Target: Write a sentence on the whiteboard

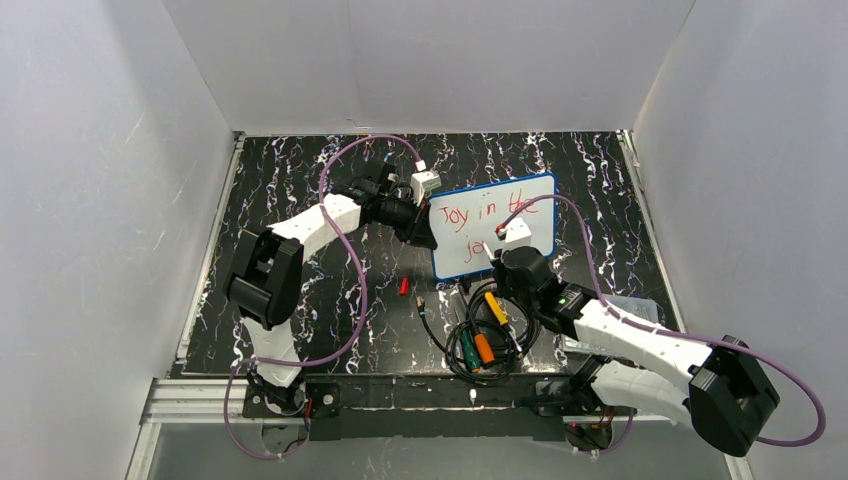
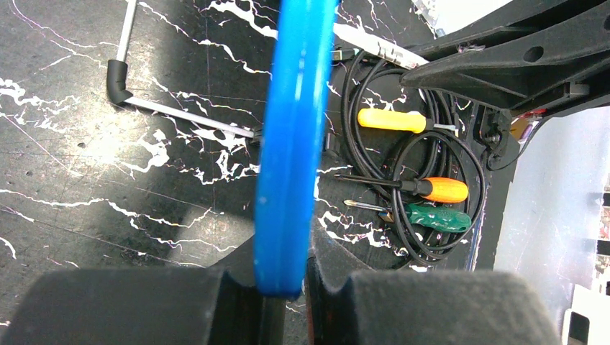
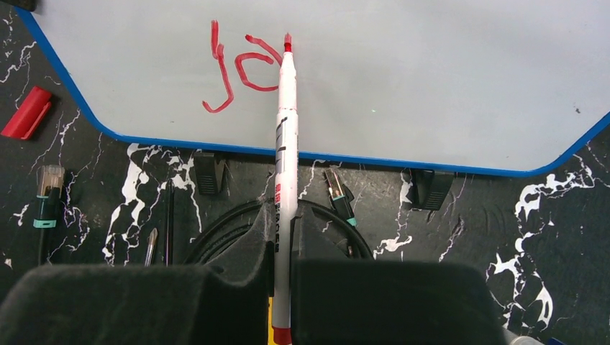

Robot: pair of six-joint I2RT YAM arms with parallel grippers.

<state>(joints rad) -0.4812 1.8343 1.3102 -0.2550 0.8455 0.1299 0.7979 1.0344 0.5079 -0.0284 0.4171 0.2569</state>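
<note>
The whiteboard (image 1: 520, 205) stands tilted at the table's middle, white with a blue rim (image 2: 291, 144). My left gripper (image 1: 428, 222) is shut on the rim of its left edge, which runs edge-on between the jaws of the left gripper (image 2: 284, 277). The sentence (image 1: 482, 203) shows in red as "Joy in the", with "jo" (image 3: 237, 68) begun below it. My right gripper (image 3: 285, 230) is shut on a white marker (image 3: 285, 144) with a red tip. The tip touches the board at the "o". In the top view the right gripper (image 1: 500, 250) is at the board's lower edge.
A red cap (image 1: 404, 286) lies left of the board's near edge. Orange, yellow and green screwdrivers (image 1: 484, 348) lie in a black cable coil (image 1: 520, 340) near the arm bases. The metal rod of the whiteboard's stand and a clear box (image 1: 640, 310) lie on the table. White walls enclose it.
</note>
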